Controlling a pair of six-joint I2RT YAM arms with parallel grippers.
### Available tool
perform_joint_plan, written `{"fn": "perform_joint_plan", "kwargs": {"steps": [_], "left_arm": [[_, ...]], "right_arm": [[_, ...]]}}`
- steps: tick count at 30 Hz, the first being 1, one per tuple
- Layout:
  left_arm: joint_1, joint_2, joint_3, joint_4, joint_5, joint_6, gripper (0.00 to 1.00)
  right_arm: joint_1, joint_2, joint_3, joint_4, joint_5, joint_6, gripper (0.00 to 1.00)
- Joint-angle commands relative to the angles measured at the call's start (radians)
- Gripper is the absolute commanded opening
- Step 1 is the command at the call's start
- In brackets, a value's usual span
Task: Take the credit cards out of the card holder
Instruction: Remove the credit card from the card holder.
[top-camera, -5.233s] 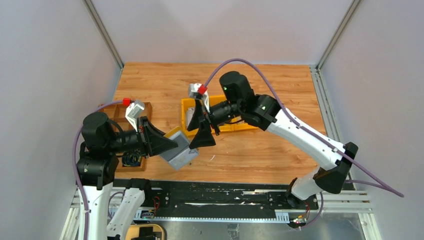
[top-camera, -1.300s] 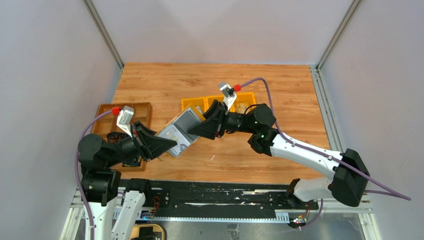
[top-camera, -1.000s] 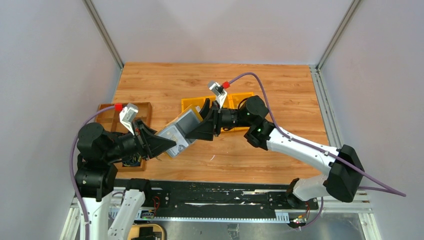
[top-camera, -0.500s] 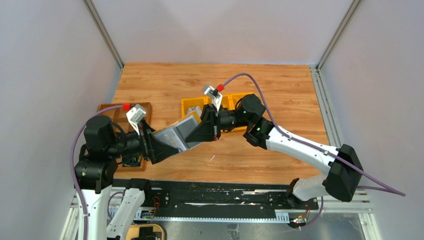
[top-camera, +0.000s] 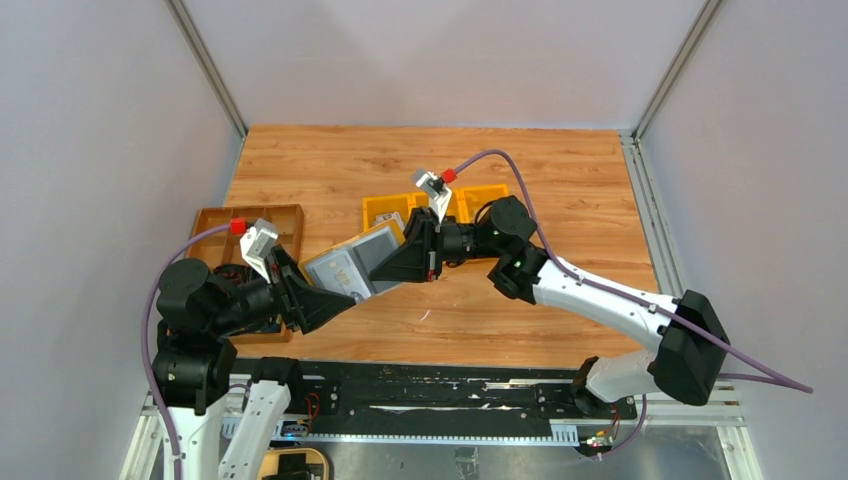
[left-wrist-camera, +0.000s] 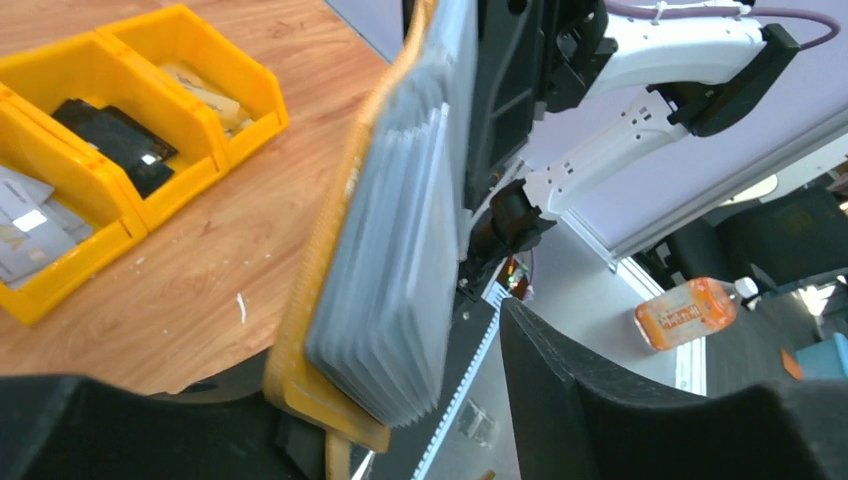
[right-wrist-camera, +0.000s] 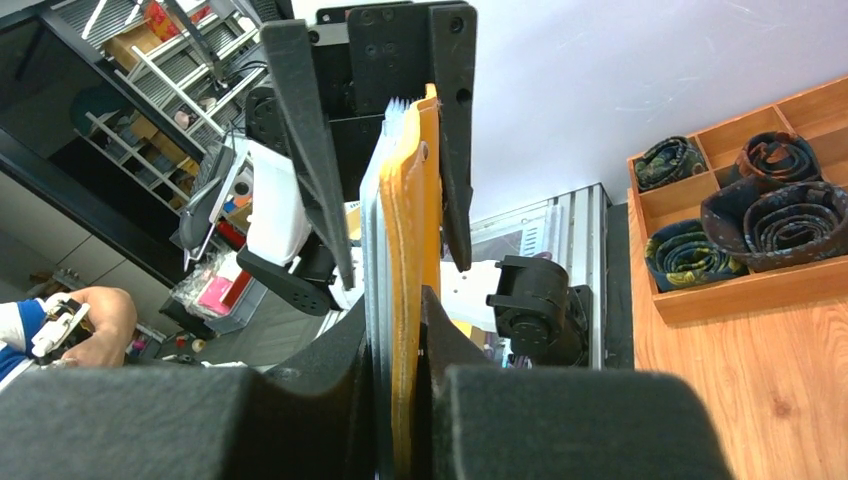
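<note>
Item: card holder (right-wrist-camera: 408, 220), pinched edge-on by right gripper (right-wrist-camera: 400, 345), per right wrist view; left wrist view adds fanned grey pockets (left-wrist-camera: 400, 250), left gripper (left-wrist-camera: 400, 370) jaws spread around it.

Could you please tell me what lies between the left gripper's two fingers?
The card holder stands edge-on between them; the left wrist view shows bare air between it and one of the fingers.

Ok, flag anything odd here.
The card holder hangs open and tilted in mid-air: the right gripper pinches one end, while the left gripper stands open around the other. Small white specks lie on the table.
</note>
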Motion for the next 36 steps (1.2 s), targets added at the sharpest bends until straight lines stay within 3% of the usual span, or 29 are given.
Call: {"fn": "perform_joint_plan", "kwargs": {"steps": [1, 5, 8, 11, 13, 14, 15, 18, 22, 24, 27, 30, 36], "left_arm": [[-0.002, 0.005, 0.006, 0.067, -0.036, -0.045, 0.54], [-0.002, 0.015, 0.018, 0.072, -0.032, -0.053, 0.40], [-0.002, 0.013, 0.019, 0.066, -0.046, -0.051, 0.26], [-0.002, 0.022, 0.042, 0.020, -0.076, -0.022, 0.21], [-0.002, 0.034, 0.054, -0.002, -0.066, -0.003, 0.21], [-0.002, 0.038, 0.058, -0.009, -0.068, 0.002, 0.20], [-0.002, 0.041, 0.065, -0.021, -0.072, 0.013, 0.18], [-0.002, 0.042, 0.079, -0.070, -0.124, 0.073, 0.15], [-0.002, 0.043, 0.096, -0.141, -0.295, 0.166, 0.03], [-0.002, 0.040, 0.101, -0.149, -0.377, 0.194, 0.00], [-0.002, 0.047, 0.105, -0.151, -0.380, 0.207, 0.00], [-0.002, 0.065, 0.105, -0.162, -0.373, 0.205, 0.00], [-0.002, 0.088, 0.097, -0.173, -0.311, 0.213, 0.02]], "right_arm": [[0.032, -0.044, -0.010, 0.087, 0.023, 0.005, 0.00], [0.036, -0.048, -0.022, 0.098, 0.007, 0.007, 0.00], [0.035, -0.057, -0.028, 0.075, 0.000, -0.005, 0.18], [0.013, -0.068, -0.014, -0.017, 0.015, -0.034, 0.20], [0.000, -0.074, -0.008, -0.049, 0.026, -0.041, 0.33], [-0.006, -0.076, 0.000, -0.079, 0.034, -0.049, 0.49], [-0.022, -0.077, 0.013, -0.129, 0.035, -0.056, 0.55], [-0.061, -0.096, 0.050, -0.235, 0.035, -0.088, 0.63], [-0.091, -0.155, 0.160, -0.552, 0.165, -0.249, 0.65], [-0.091, -0.189, 0.192, -0.627, 0.249, -0.295, 0.66], [-0.082, -0.168, 0.198, -0.582, 0.177, -0.252, 0.67], [-0.031, -0.071, 0.237, -0.559, 0.019, -0.223, 0.76], [0.055, 0.064, 0.280, -0.423, -0.066, -0.155, 0.77]]}}
